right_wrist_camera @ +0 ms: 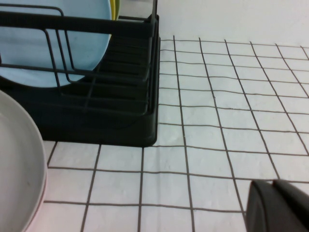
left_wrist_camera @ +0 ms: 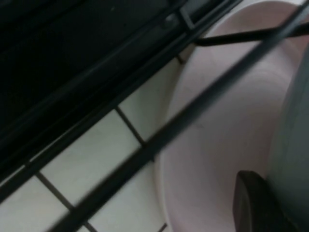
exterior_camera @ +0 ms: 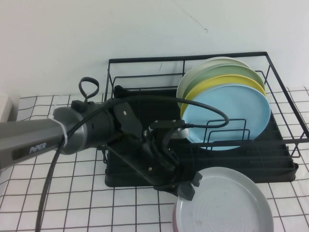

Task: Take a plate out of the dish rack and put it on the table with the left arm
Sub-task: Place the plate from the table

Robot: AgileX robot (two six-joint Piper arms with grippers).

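The pale grey plate (exterior_camera: 227, 203) lies low at the table's front, right of centre, in front of the black dish rack (exterior_camera: 285, 140). My left gripper (exterior_camera: 189, 187) is shut on the plate's back-left rim. In the left wrist view one dark finger (left_wrist_camera: 251, 203) presses against the grey plate (left_wrist_camera: 295, 145). A pale pink plate (left_wrist_camera: 227, 121) sits directly beneath it, its edge (exterior_camera: 175, 223) peeking out; I cannot tell whether the two touch. My right gripper (right_wrist_camera: 276, 209) shows only in its wrist view, shut and empty, low over the white tiled table (right_wrist_camera: 217, 96) to the right of the rack.
A light blue plate (exterior_camera: 231, 113), a yellow one (exterior_camera: 227, 82) and pale green ones (exterior_camera: 212, 67) stand upright in the rack's right half. The rack's black drip tray (exterior_camera: 125, 169) lies under my left arm. A white wall rises behind the rack.
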